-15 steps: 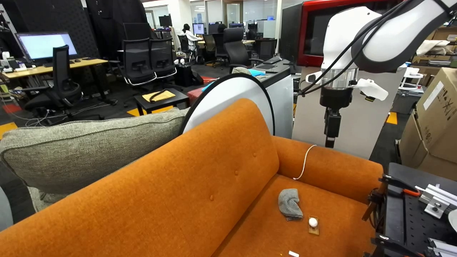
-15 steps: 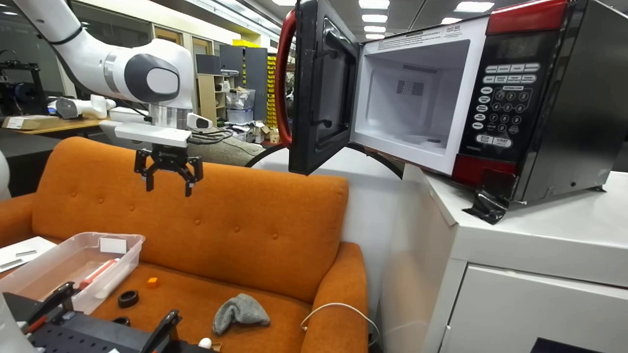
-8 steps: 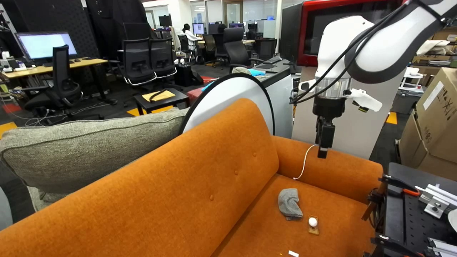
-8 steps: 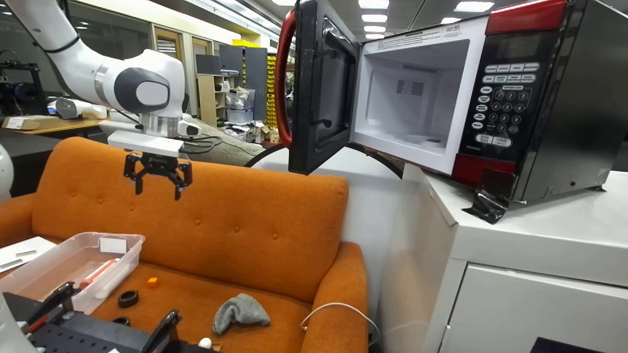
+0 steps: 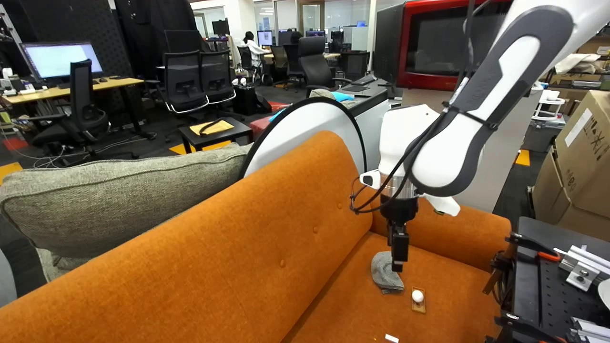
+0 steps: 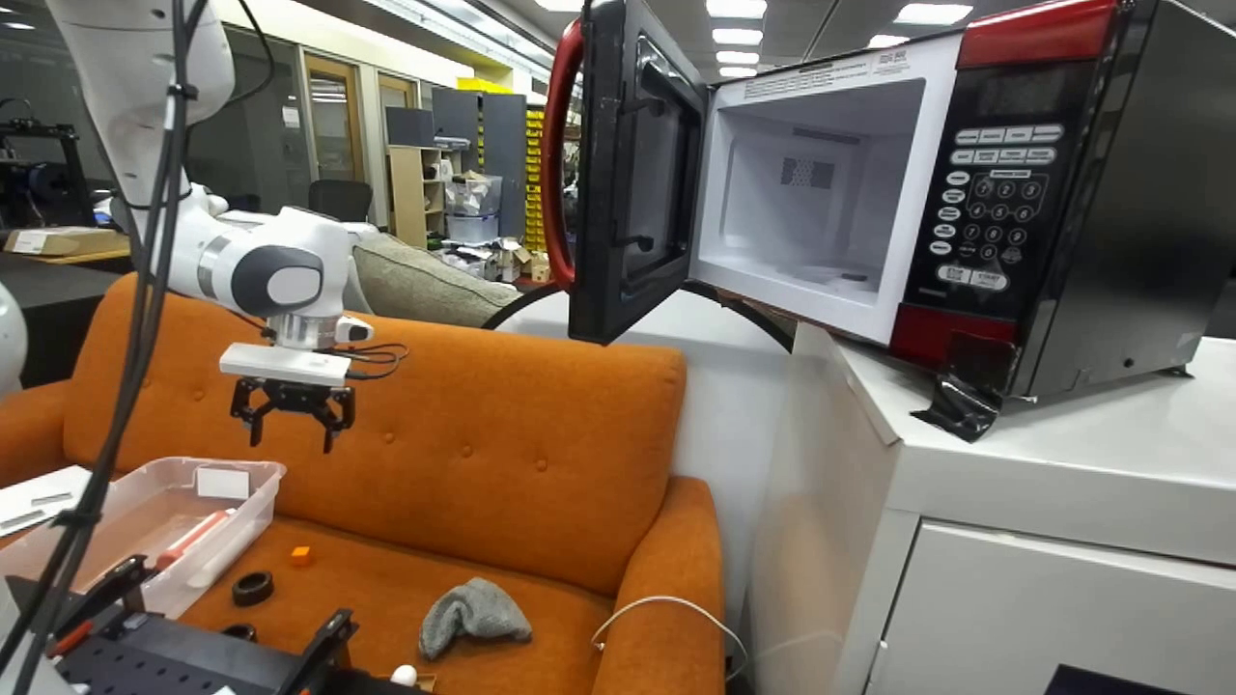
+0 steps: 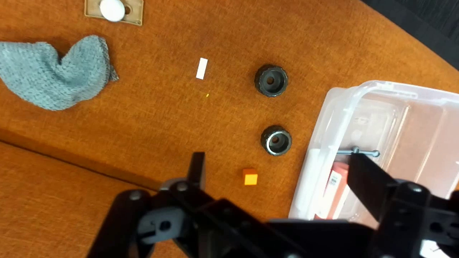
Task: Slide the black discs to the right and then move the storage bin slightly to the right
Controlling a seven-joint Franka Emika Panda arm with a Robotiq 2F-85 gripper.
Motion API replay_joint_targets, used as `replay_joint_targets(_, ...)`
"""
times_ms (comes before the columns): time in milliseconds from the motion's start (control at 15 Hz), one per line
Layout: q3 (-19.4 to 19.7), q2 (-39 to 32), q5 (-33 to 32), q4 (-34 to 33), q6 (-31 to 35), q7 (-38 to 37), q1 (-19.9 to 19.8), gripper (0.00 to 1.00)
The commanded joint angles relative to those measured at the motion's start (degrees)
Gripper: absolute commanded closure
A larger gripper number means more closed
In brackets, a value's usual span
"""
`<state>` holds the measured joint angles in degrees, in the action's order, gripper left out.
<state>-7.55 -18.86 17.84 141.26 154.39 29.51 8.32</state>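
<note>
Gripper [image 6: 292,443], spread wide, hangs higher than the storage bin [image 7: 340,123], just beside which two black discs [image 7: 271,87] lie.

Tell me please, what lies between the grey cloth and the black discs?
In the wrist view, a white strip and a tiny yellow speck lie between the grey cloth and the black discs.

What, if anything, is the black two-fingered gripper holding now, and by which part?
Nothing is held: the black two-fingered gripper hangs open above the orange fabric sofa, and both round black ridged discs lie untouched on the sofa.
</note>
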Motion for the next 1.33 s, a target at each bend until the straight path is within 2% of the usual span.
replay_joint_targets(0,-3.84,-1.79,-2.89,-1.03,0.40,-2.12,-3.92,0.00)
replay_joint_targets(533,-4.23,-0.99,-3.44,-0.57,0.32,-2.49,-4.62,0.00)
replay_joint_targets(667,-4.11,-1.91,-3.30,-0.78,2.06,-3.91,-4.38,0.00)
replay_joint_targets(733,-5.26,-2.87,-2.00,-1.28,3.03,-3.78,-5.17,0.00)
replay_joint_targets(933,-7.74,-7.92,-1.84,-3.27,10.85,-5.13,-6.14,0.00)
replay_joint_targets(1067,-9.10,-12.46,-4.08,-5.54,15.79,-6.41,-6.54,0.00)
replay_joint_targets(1267,-8.86,-19.98,-9.63,-9.75,20.42,-10.28,-5.38,0.00)
